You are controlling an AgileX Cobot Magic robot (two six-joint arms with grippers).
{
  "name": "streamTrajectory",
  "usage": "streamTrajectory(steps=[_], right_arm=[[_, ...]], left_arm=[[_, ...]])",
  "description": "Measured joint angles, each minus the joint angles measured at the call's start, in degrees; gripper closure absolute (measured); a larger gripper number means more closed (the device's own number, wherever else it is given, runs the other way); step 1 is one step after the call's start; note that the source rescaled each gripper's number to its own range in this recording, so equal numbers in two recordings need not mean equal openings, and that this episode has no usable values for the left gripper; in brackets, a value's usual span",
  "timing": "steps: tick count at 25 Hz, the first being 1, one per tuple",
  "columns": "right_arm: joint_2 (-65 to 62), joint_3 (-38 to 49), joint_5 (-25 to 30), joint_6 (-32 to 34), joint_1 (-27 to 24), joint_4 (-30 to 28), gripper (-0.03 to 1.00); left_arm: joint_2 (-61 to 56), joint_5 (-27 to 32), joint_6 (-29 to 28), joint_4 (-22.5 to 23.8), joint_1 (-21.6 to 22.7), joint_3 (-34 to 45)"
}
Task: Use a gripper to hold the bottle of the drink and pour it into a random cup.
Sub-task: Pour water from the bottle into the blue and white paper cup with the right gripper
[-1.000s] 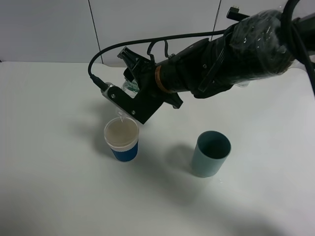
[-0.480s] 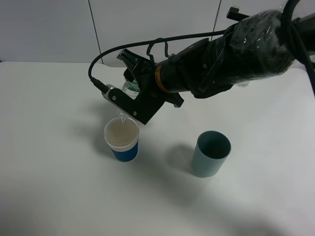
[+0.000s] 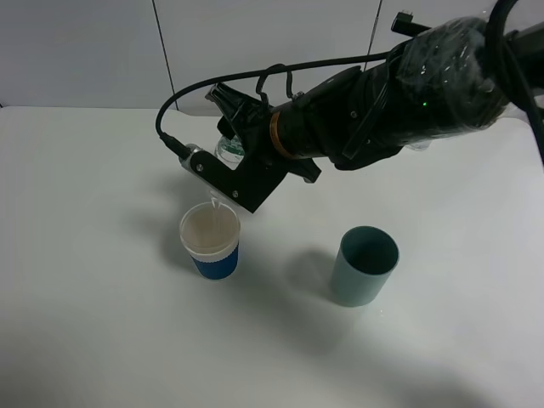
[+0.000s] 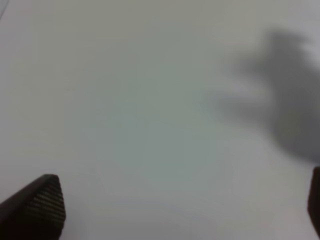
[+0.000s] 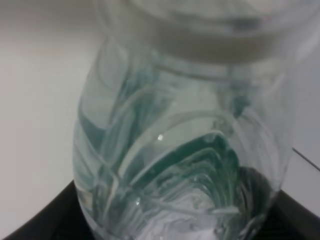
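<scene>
Though blurred, green-labelled bottle [image 5: 180, 135].

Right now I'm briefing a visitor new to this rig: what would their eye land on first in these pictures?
First, the thick black right arm's gripper over the white table, clamped on a small clear plastic bottle with a green label tipped neck-down over the short white cup with a blue sleeve, left of centre. A plain teal cup stands apart to its right.
</scene>
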Motion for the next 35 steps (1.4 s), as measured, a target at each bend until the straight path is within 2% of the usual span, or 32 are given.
streamTrajectory(steps=[20, 35], right_arm=[[0.0, 0.0, 4.9, 0.0, 2.0, 4.3, 0.97], [0.0, 0.0, 6.9, 0.0, 2.6, 4.4, 0.97]], left_arm=[[0.0, 0.0, 0.0, 0.0, 0.0, 0.0], [0.0, 0.0, 0.0, -0.1, 0.0, 0.0]])
